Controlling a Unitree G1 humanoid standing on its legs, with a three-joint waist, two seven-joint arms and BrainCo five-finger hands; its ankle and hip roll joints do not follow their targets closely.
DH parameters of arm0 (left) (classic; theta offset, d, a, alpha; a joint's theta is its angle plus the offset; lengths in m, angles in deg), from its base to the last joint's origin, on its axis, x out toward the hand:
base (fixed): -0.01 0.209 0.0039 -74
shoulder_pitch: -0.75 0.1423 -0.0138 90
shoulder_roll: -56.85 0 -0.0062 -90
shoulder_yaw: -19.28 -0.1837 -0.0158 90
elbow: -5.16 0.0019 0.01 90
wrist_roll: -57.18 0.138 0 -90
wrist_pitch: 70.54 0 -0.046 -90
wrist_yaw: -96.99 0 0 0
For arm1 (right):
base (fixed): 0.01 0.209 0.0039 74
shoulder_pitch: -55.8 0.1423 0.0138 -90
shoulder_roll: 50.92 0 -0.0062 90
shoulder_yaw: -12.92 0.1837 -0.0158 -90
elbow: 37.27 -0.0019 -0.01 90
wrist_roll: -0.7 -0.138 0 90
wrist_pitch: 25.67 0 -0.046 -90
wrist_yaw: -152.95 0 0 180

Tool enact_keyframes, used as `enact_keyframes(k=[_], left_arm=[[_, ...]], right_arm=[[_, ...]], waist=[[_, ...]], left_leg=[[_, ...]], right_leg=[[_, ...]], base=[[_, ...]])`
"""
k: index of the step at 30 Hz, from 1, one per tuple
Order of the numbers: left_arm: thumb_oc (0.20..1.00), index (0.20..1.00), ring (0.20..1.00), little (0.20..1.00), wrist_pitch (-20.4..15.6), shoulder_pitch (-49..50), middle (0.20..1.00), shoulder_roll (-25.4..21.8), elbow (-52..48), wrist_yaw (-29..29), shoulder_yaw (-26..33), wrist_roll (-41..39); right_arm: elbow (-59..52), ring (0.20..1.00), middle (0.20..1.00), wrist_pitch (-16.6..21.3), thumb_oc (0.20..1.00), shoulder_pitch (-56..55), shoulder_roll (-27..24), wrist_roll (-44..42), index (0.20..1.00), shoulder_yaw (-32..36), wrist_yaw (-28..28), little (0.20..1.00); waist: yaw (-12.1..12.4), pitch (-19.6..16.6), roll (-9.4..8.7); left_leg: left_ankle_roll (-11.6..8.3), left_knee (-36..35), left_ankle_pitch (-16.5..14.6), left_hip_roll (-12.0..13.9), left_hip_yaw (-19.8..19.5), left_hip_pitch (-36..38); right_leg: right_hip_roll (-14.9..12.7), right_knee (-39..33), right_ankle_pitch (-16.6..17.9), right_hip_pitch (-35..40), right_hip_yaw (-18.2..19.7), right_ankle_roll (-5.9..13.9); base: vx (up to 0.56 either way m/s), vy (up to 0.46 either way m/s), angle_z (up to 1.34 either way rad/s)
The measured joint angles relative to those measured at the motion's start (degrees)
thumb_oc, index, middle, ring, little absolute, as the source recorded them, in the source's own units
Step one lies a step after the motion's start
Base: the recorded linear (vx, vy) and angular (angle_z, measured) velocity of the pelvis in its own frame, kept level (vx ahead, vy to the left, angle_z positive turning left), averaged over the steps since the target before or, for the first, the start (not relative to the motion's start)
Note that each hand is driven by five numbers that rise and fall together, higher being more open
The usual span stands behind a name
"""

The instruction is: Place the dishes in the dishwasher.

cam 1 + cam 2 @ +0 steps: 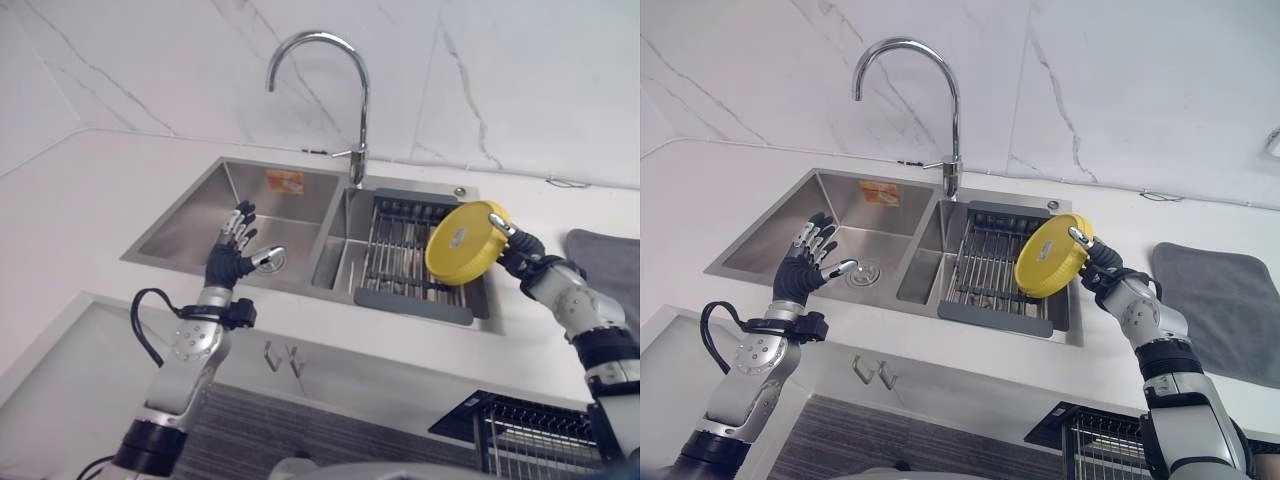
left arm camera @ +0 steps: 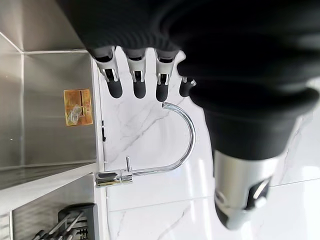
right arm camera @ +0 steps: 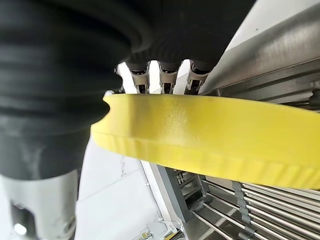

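One yellow plate (image 1: 466,243) pinched in right hand (image 1: 521,251), label unreadable

Sink (image 1: 190,225): brushed steel, satin. Faucet (image 1: 340,60): polished chrome. Plate (image 1: 465,243): matt yellow plastic, finely textured. Counter (image 1: 80,190): smooth white. Mat (image 1: 1230,300): grey cloth.

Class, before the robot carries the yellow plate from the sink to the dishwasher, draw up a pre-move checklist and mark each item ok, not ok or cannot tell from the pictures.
1. Right hand grips the yellow plate: ok, thumb and fingers clamp its rim.
2. Plate lifted off the drying rack: cannot tell; it tilts over the rack's right end, and its lower edge may touch.
3. Left hand out of the way: ok, open over the left sink basin, holding nothing.
4. Faucet clear of the plate: ok, it stands well behind.
5. Dishwasher rack reachable: cannot tell; just a corner shows, below the counter.
6. Grey mat free of obstacles: ok.
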Motion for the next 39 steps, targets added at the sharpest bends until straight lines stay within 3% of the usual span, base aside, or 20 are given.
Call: enact_keyframes(k=[17, 19, 20, 21, 22, 26, 39], left_arm=[[1.0, 1.0, 1.0, 1.0, 0.57, 0.0, 1.0, -0.25, 0.01, 0.16, -0.01, 0.0], [1.0, 1.0, 1.0, 1.0, 0.58, 0.0, 1.0, -0.25, 0.01, 0.39, -0.01, 0.0], [1.0, 1.0, 1.0, 1.0, 0.59, 0.0, 1.0, -0.25, 0.01, 0.5, -0.01, 0.0], [1.0, 1.0, 1.0, 1.0, 0.61, 0.0, 1.0, -0.25, 0.01, 0.51, -0.02, 0.0], [1.0, 1.0, 1.0, 1.0, 0.72, 0.0, 1.0, -0.29, 0.01, 0.53, -0.02, 0.0], [1.0, 1.0, 1.0, 1.0, 0.98, -0.21, 1.0, -0.62, 0.34, 0.52, -1.0, -0.96], [1.0, 1.0, 1.0, 1.0, 1.26, -0.32, 1.0, -0.93, 0.6, 0.46, -2.28, -2.17]], right_arm=[[2.23, 1.0, 1.0, -0.85, 1.0, 0.59, 0.03, -0.02, 1.0, 0.0, 0.21, 1.0], [2.29, 0.762, 0.762, -0.85, 0.762, 0.62, 0.03, -0.01, 0.762, 0.0, 0.36, 0.762], [2.51, 0.561, 0.561, -0.85, 0.561, 0.68, 0.03, 0.0, 0.561, 0.0, 0.39, 0.561], [4.04, 0.529, 0.529, -0.87, 0.529, 1.34, 0.03, 0.0, 0.529, -0.04, 0.38, 0.529], [5.23, 0.2, 0.2, -1.33, 0.2, 1.97, 0.0, 0.05, 0.2, -0.11, 0.64, 0.2], [13.22, 0.2, 0.2, -2.84, 0.2, 7.62, -0.35, 3.77, 0.2, -3.5, -0.04, 0.2], [10.94, 0.2, 0.2, -3.02, 0.2, 8.34, 1.83, 1.0, 0.2, -4.63, -0.66, 0.2]], waist=[[0.18, 0.15, -0.23], [0.24, 0.15, -0.23], [0.26, 0.15, -0.23], [0.29, 0.15, -0.22], [0.33, 0.18, -0.18], [1.44, 0.36, -0.29], [2.27, 0.45, -0.14]], left_leg=[[0.0, 0.0, 0.0, -0.01, -0.02, 0.01], [-0.01, 0.0, 0.01, 0.0, -0.04, 0.01], [-0.01, 0.0, 0.01, 0.0, -0.06, 0.02], [-0.01, 0.0, 0.01, 0.0, -0.09, 0.01], [-0.01, 0.0, 0.01, -0.01, -0.13, 0.02], [-0.05, 0.0, 0.03, -0.12, -0.94, 0.13], [-0.04, 0.0, 0.03, -0.33, -1.06, 0.1]], right_leg=[[0.01, 0.0, -0.03, 0.04, -0.04, 0.01], [0.01, 0.0, -0.03, 0.05, -0.05, 0.01], [0.01, 0.0, -0.03, 0.08, -0.08, 0.01], [0.0, 0.0, -0.04, 0.1, -0.11, 0.0], [-0.01, 0.0, -0.06, 0.15, -0.18, 0.01], [-0.08, -0.01, -0.3, 0.71, -0.9, 0.12], [-0.11, 0.0, -0.36, 0.72, -0.96, 0.18]], base=[[0.0, 0.0, 0.0], [0.0, 0.0, 0.0], [0.0, 0.0, 0.0], [0.0, 0.0, 0.0], [-0.02, 0.015, 0.03], [-0.01, 0.015, 0.09], [0.0, 0.007, 0.01]])
